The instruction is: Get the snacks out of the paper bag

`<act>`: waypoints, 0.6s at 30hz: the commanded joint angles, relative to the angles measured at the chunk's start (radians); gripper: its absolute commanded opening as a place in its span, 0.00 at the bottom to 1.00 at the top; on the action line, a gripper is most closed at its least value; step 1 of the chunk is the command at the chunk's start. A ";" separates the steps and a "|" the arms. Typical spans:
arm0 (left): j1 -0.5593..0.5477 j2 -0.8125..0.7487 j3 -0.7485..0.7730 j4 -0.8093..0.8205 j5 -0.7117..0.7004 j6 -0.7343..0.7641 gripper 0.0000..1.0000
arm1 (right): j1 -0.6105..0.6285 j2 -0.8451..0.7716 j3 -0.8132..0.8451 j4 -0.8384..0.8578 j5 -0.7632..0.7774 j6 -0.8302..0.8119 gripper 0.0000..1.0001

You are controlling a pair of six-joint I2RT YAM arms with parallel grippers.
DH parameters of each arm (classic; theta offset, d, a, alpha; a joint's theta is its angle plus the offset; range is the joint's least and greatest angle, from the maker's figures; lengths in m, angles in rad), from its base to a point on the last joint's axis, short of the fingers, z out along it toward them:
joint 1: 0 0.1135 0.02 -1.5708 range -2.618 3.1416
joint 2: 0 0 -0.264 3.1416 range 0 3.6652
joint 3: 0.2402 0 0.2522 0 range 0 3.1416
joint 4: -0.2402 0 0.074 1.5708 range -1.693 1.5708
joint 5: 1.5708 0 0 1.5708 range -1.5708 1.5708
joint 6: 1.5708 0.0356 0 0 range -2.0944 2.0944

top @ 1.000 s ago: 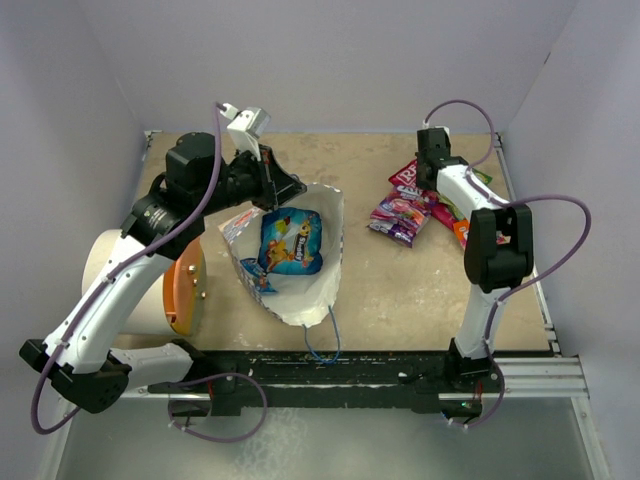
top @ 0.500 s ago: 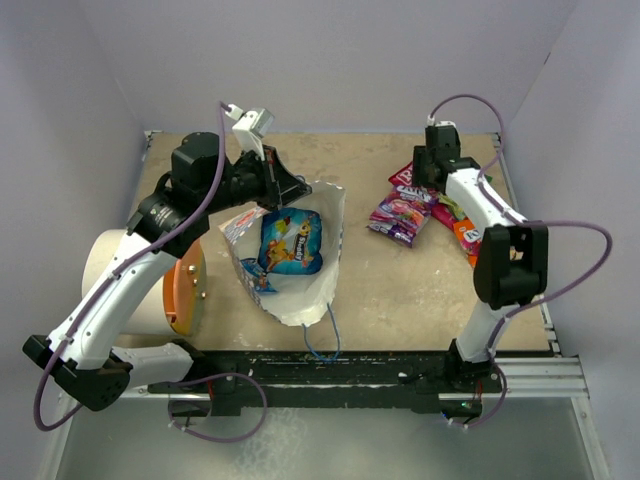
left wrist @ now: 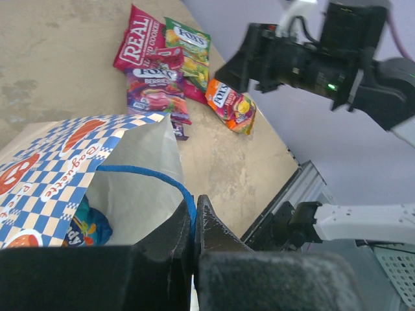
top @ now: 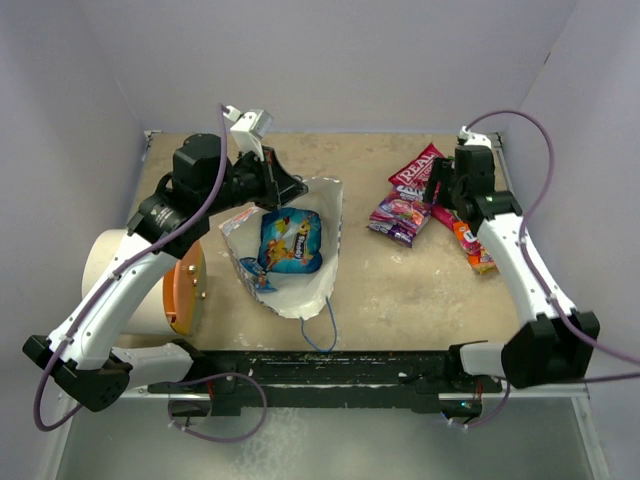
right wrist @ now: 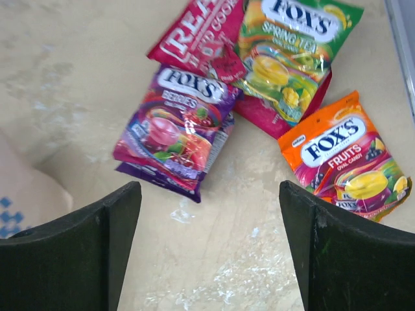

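Note:
The white paper bag [top: 308, 292] with a blue checkered band lies open at the table's middle. A blue snack packet [top: 291, 240] sits inside it. My left gripper [top: 283, 196] is shut on the bag's blue cord handle [left wrist: 159, 176] and holds the mouth up. In the left wrist view the cord runs between the closed jaws [left wrist: 193, 217]. Red [right wrist: 194, 35], purple [right wrist: 175, 126], green-yellow [right wrist: 292, 52] and orange [right wrist: 347, 159] snacks lie together at the back right. My right gripper [right wrist: 209, 194] hovers open well above them, holding nothing.
A white cylinder [top: 108, 268] with an orange lid [top: 186, 286] lies on its side at the left, near my left arm. Grey walls close in the back and both sides. A metal rail [top: 520, 375] runs along the near edge.
My right gripper has opened and its arm has swung right, and up above the snack pile, uncovering the red packet. The left gripper still holds the cord, hardly moved.

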 commanded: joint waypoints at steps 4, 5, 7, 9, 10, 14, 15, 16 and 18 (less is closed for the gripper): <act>0.009 0.041 0.123 0.052 -0.089 0.045 0.00 | -0.001 -0.224 -0.013 0.002 -0.085 -0.009 0.90; 0.009 0.053 0.139 0.052 -0.092 0.052 0.00 | -0.001 -0.247 -0.014 -0.001 -0.070 0.000 0.90; 0.013 0.076 0.170 0.055 -0.095 0.070 0.00 | -0.001 -0.281 -0.014 -0.008 -0.029 0.020 0.90; 0.019 0.101 0.202 0.058 -0.095 0.091 0.00 | -0.001 -0.297 -0.007 -0.027 0.001 0.039 0.90; 0.023 0.115 0.220 0.059 -0.095 0.101 0.00 | -0.001 -0.298 0.000 -0.041 0.013 0.043 0.90; 0.047 0.168 0.301 0.049 -0.087 0.156 0.00 | -0.001 -0.278 0.034 -0.106 0.058 0.052 0.90; 0.057 0.180 0.319 0.048 -0.083 0.167 0.00 | -0.001 -0.273 0.044 -0.124 0.066 0.052 0.90; 0.069 0.192 0.336 0.048 -0.078 0.178 0.00 | -0.001 -0.269 0.052 -0.141 0.074 0.052 0.90; 0.095 0.213 0.371 0.045 -0.061 0.197 0.00 | -0.001 -0.267 0.064 -0.162 0.079 0.054 0.90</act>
